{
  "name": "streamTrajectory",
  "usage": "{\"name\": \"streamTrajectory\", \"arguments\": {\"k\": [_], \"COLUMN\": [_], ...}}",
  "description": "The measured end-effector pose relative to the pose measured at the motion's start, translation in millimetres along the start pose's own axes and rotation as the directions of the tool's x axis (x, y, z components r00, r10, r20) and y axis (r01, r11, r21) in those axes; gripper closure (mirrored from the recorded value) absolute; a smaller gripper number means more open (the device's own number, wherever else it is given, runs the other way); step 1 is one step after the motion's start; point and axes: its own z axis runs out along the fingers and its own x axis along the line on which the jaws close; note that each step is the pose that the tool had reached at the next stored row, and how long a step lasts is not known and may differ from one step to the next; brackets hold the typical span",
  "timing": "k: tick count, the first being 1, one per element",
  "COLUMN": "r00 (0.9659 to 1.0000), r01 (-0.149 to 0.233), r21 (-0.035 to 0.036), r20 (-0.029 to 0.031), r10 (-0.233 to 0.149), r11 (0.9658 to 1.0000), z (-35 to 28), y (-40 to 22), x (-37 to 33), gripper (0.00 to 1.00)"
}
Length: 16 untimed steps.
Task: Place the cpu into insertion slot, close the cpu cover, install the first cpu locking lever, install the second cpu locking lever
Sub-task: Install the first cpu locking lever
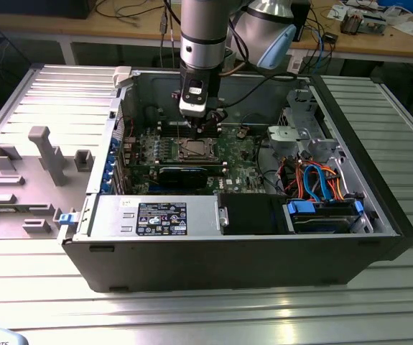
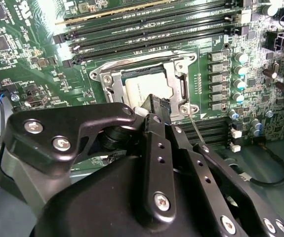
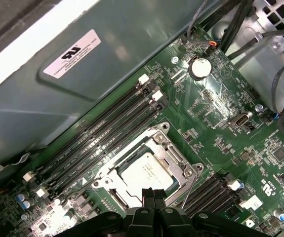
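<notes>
Nearest in the exterior view, a ribbed metal table (image 1: 263, 316) is seen, and an open computer case (image 1: 228, 262) is set on it. A grey panel (image 1: 34, 165) is laid at 9 o'clock from the case. Just inside the case's near wall a silver box (image 1: 113, 215) is fitted, and blue and orange cables (image 1: 314, 183) are bunched at 3 o'clock from it.

Further in, a long black card (image 1: 183, 175) is stood on the green board (image 1: 238, 154). At 12 o'clock from the card, the cpu (image 1: 192, 149) is laid in the insertion slot (image 3: 130, 159), grey top up. The cpu cover (image 2: 175, 70) is laid around it like a frame.

The tool (image 1: 205, 129) is held over the chip's edge. In both wrist views its tips (image 3: 148, 193) are pressed narrow, and nothing is seen between them. Whether the chip is touched cannot be told. A thin metal rod (image 2: 196, 129) is seen just beside the tips.

Past the slot, long memory slots (image 3: 107, 133) are lined up. The arm (image 1: 205, 32) is raised at 12 o'clock from the tool, and a wooden table (image 1: 378, 43) is seen farthest back.
</notes>
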Motion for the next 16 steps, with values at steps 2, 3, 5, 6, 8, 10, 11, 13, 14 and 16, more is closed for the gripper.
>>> {"name": "streamTrajectory", "arguments": {"k": [2,3,5,6,8,10,11,13,14,16], "r00": [0.9995,0.9981,0.9937,0.9915,0.9831,0.9703,0.9636,0.9559,0.9556,0.9555], "r01": [0.032,0.062,0.112,0.130,0.183,0.242,0.267,0.294,0.294,0.295], "r21": [0.0001,0.0004,0.0005,0.0006,0.0008,0.0012,0.0013,0.0002,-0.0021,-0.0063], "r20": [0.0003,0.0007,0.0011,0.0013,0.0019,0.0024,0.0026,0.0059,0.0105,0.0149], "r10": [-0.032,-0.062,-0.112,-0.130,-0.183,-0.242,-0.267,-0.294,-0.294,-0.295], "r11": [0.9995,0.9981,0.9937,0.9915,0.9831,0.9703,0.9636,0.9559,0.9557,0.9555], "z": [0.0,0.0,0.1,0.1,0.2,0.3,0.3,0.4,0.5,0.5], "y": [0.0,0.0,-0.1,-0.1,-0.1,-0.1,-0.1,-0.2,-0.3,-0.3], "x": [0.0,-0.1,0.0,0.0,-0.1,0.0,0.0,0.2,0.3,0.2], "gripper": [0.89,0.89,0.89,0.89,0.89,0.89,0.89,0.89,0.89,0.89]}}
